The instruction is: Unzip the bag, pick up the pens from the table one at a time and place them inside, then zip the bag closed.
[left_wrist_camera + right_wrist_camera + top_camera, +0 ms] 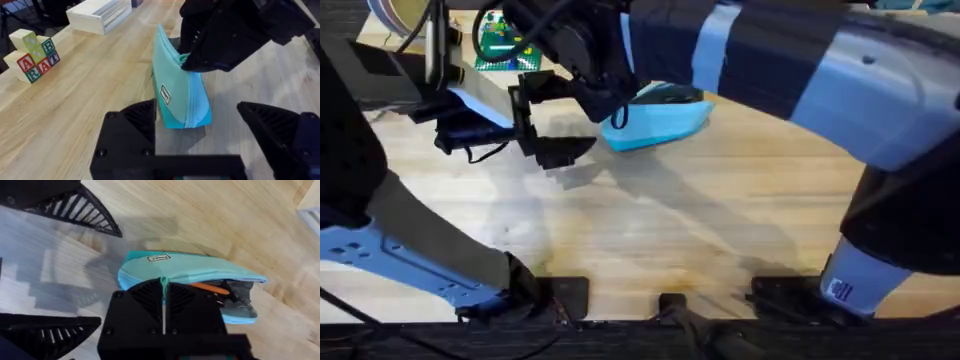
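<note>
Table (650,230) — light wood planks, broad and bare across the near half; no loose pens can be seen on it in the overhead view.

Bag (660,118) — light blue pouch lying on the far middle of the table, under the right gripper. In the right wrist view the bag (200,272) gapes at one end, with dark shapes and an orange stick inside that look like pens (227,292). Judgement: unzipping done, loading done or nearly so, closing the zip is what remains.

Right gripper (164,300) — reaches across from the right base, over the bag, its fingers closed together over the zip line at the end that looks shut; a thin light blue tab runs up between them, most likely the zip pull, though that is not certain. In the left wrist view it covers the top of the bag (182,95).

Left gripper (200,130) — fingers spread wide, holding nothing, poised just beside the tapered end of the bag, apparently ready to steady it.

Background items — lettered wooden blocks (32,55) and a white slatted crate (97,14), well apart from the bag.
</note>
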You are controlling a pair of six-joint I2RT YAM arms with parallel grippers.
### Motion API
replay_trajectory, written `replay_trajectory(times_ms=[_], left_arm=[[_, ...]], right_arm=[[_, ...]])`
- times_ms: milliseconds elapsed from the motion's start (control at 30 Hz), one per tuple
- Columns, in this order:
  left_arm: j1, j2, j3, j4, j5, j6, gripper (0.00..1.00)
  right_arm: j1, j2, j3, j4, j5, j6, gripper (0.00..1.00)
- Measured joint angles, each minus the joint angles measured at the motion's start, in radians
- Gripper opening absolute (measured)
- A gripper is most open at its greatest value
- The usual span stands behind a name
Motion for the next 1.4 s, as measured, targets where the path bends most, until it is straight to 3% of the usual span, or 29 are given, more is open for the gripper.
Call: replay_trajectory(times_ms=[300,700,1400], left_arm=[[-0.038,0.080,0.000,0.027,0.048,-0.007,0.993],[-0.107,0.118,0.000,0.062,0.055,-0.016,0.993],[-0.109,0.118,0.000,0.071,0.056,-0.018,0.994]], right_arm=[[0.000,0.000,0.000,0.002,0.000,0.000,0.030],[0.000,0.000,0.000,0.002,0.000,0.000,0.030],[0.000,0.000,0.000,0.003,0.000,0.000,0.030]])
